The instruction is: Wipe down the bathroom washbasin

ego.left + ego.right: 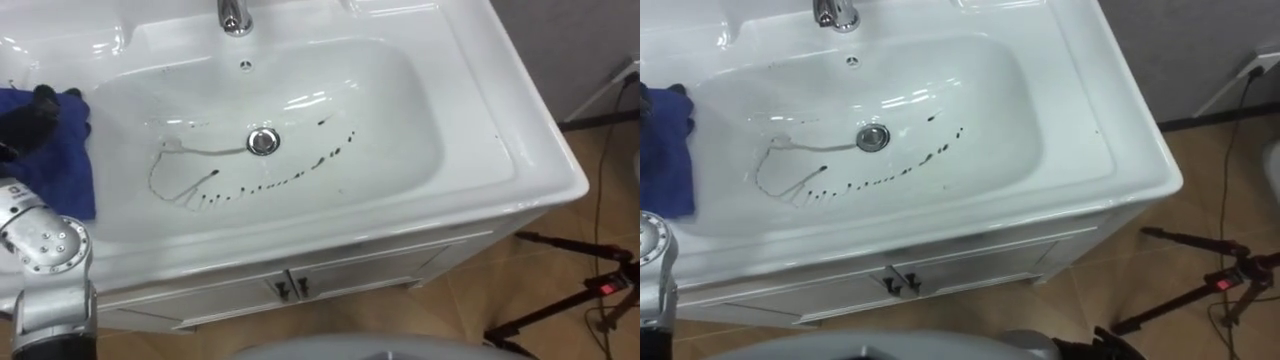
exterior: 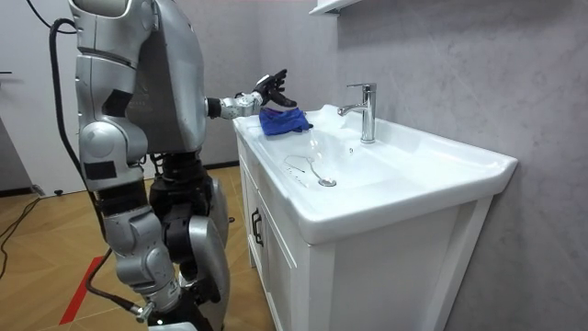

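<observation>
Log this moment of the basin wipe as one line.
phase: pre-wipe | left hand at blue cloth on basin left rim | dark marks around drain not yet wiped

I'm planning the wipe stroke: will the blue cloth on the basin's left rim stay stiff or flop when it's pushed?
Probably floppy: the blue cloth lies rumpled on the basin rim, so it should bunch up when pushed. The white surface looks glossy, so the cloth may slide easily under the left hand. It is unlikely to roll or tip.
</observation>
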